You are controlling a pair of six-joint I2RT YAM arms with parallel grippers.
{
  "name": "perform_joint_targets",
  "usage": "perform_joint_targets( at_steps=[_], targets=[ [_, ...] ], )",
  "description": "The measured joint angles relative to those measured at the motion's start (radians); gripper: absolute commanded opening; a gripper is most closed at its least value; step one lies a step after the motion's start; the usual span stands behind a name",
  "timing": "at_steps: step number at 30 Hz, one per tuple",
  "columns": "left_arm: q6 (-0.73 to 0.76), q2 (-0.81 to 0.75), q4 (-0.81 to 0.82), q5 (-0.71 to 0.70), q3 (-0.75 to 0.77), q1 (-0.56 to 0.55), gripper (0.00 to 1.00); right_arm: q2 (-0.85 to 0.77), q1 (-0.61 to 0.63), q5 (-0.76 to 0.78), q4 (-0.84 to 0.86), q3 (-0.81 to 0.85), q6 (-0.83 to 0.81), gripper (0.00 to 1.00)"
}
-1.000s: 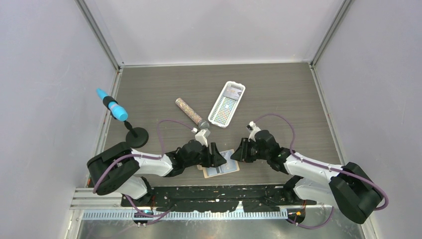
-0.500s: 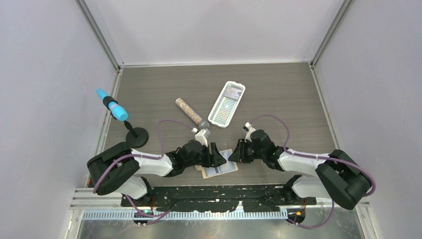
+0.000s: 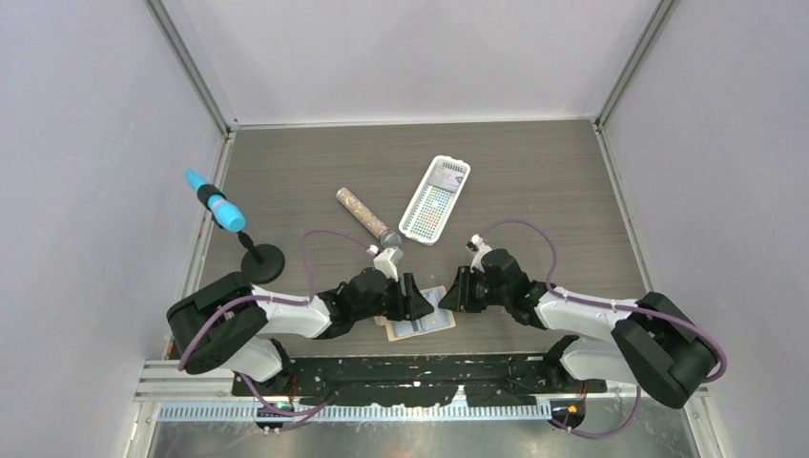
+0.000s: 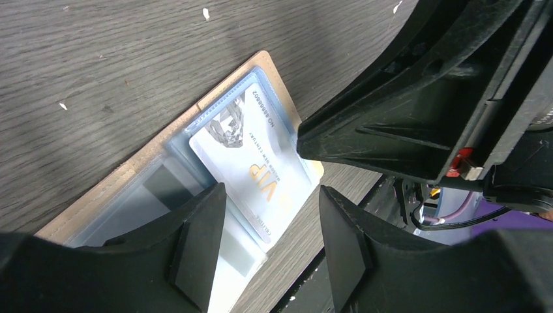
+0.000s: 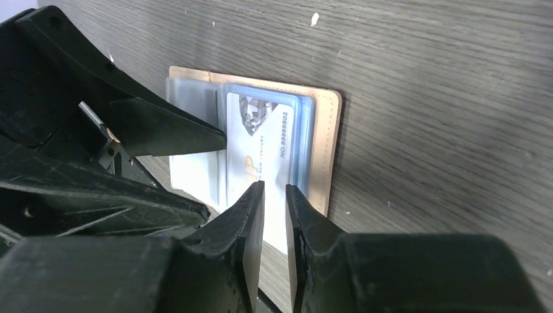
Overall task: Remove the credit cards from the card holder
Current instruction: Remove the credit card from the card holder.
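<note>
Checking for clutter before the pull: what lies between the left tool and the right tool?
The open card holder, flat on the table, with a white credit card poking from its pocket. Both wrist views show it.

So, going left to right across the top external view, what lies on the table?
First the blue-tipped tool on its stand → glittery tube → white slotted basket. The card holder lies nearer the arms, overlapping the tube and basket sideways, so it is left out.
</note>
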Motion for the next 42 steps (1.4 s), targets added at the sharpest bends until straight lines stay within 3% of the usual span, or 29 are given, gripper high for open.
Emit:
perform_joint_targets(
  at_steps=[10, 35, 42],
  targets=[
    [0.006, -0.067, -0.039, -0.007, -0.002, 0.0, 0.57, -0.06, 0.005, 0.011, -0.055, 0.041, -0.003, 0.27],
    [0.02, -0.051, -0.08, -0.027, -0.008, 0.0, 0.53, 0.062, 0.053, 0.037, -0.001, 0.048, -0.002, 0.27],
    [-0.013, -0.069, -0.179, -0.064, 0.019, 0.0, 0.52, 0.061, 0.058, 0.04, 0.005, 0.046, 0.0, 0.26]
  ],
)
